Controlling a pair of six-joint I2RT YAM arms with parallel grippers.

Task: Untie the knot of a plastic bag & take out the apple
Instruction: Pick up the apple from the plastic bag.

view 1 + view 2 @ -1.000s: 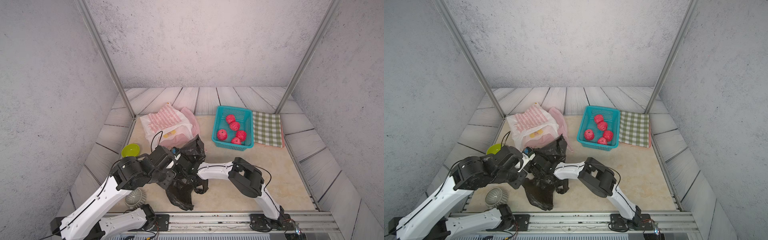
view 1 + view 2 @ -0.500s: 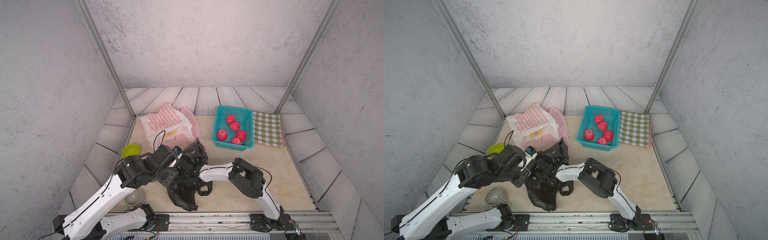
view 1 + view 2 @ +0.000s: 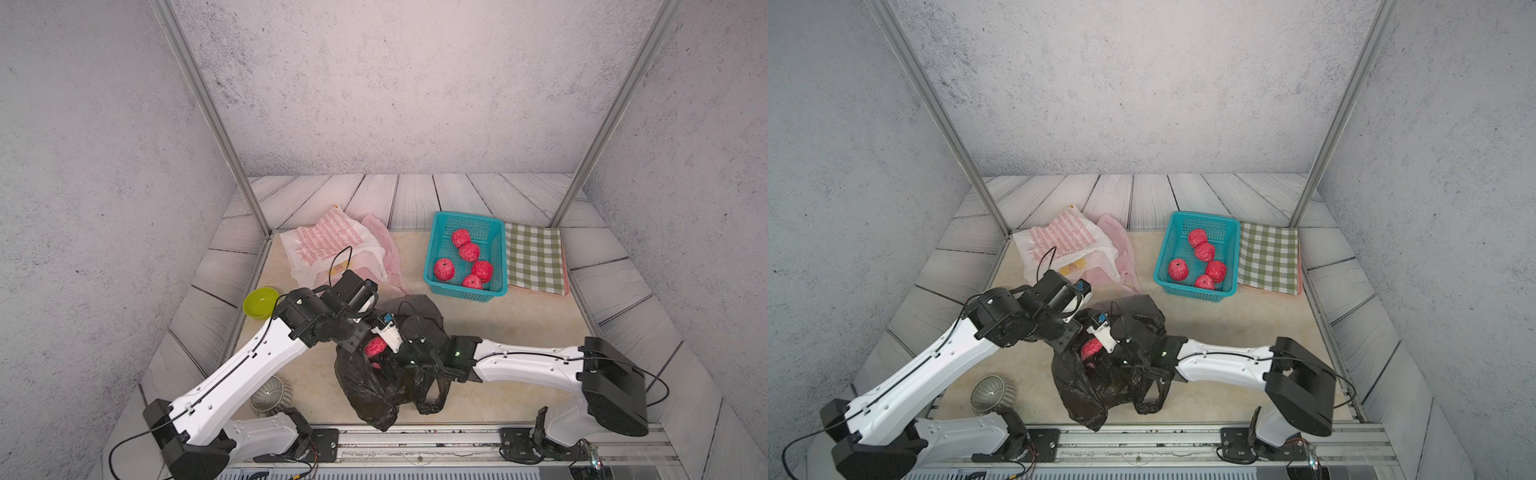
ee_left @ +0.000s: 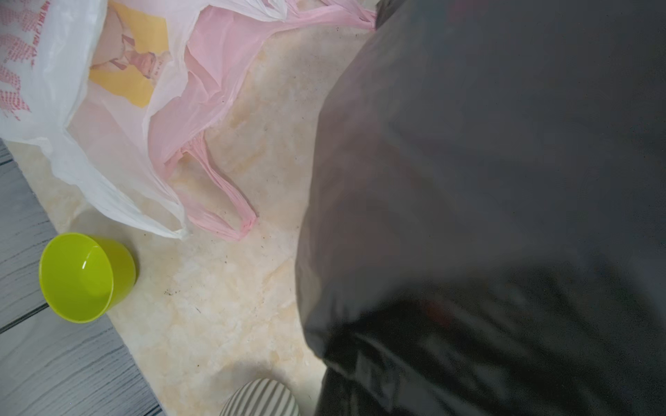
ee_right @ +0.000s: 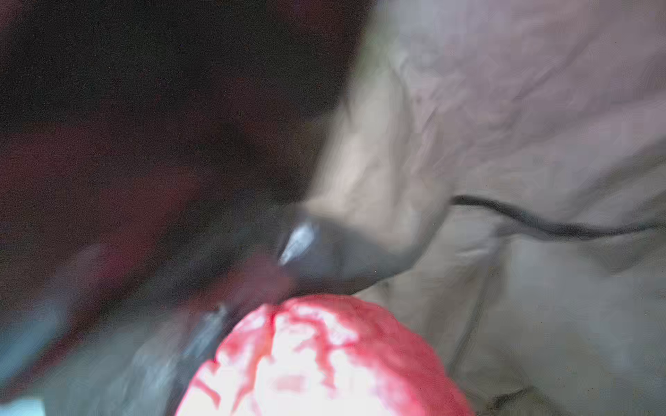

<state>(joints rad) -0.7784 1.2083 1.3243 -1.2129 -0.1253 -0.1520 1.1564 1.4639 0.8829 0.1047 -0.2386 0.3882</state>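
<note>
Extraction step: at lower centre, the left end effector (image 3: 353, 337) clamps the crumpled black plastic bag (image 3: 374, 392) open; the right end effector (image 3: 386, 345) meets the wrinkled red apple (image 3: 375, 346) inside, grip unclear. Next: close firmly, lift.

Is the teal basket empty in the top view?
No, five red apples lie inside the teal basket.
</note>
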